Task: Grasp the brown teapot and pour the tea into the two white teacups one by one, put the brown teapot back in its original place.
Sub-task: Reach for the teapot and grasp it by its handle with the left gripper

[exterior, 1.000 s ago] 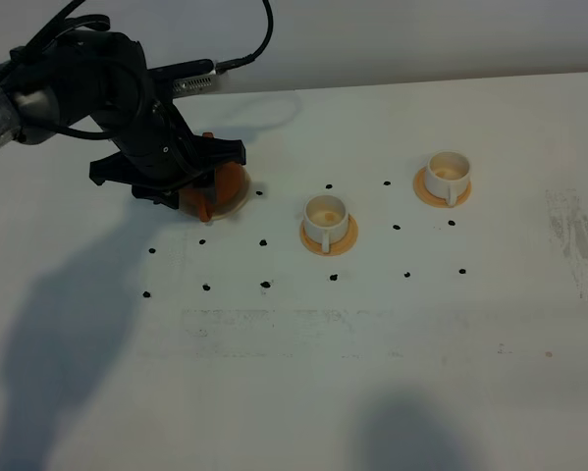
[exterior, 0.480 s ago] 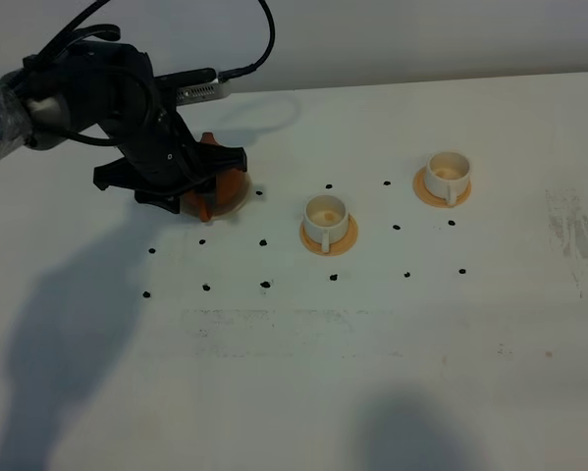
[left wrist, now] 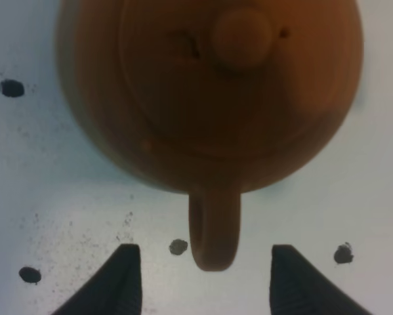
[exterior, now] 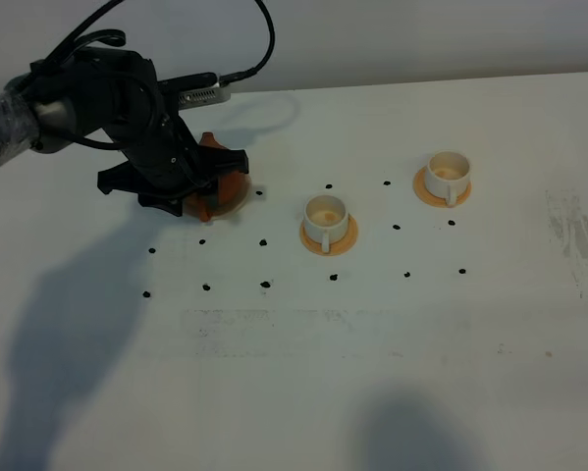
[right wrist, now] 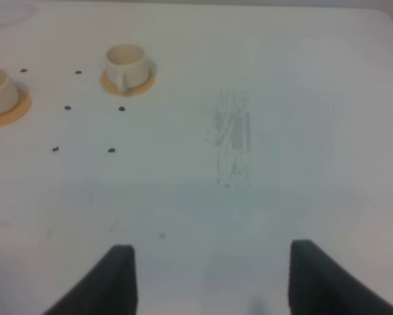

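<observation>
Slightly farther toward the front of the table than a second ago, the left arm has crept a touch; neither cup has budged.

From where I stand, the white table has its far edge just behind the arm. Its whole near half lies open, as does the right end, where only a scuffed patch shows. The arm's black bulk covers most of the brown teapot, which sits at the far left of the table. From the high camera only an orange sliver of it shows.

The left wrist camera fills that in. The left gripper is spread wide, and the loop handle points into the gap between the fingers, clear of both. The lid knob shows on top.

The right gripper is out of the high view. Its own camera shows it spread too, with nothing between the jaws, over bare table near the scuffed patch.

One white teacup stands near the middle, just right of the teapot, with open table between them. The other white teacup stands farther right and back. Each is upright on an orange-tan coaster. Small black dots mark the table around all three.
</observation>
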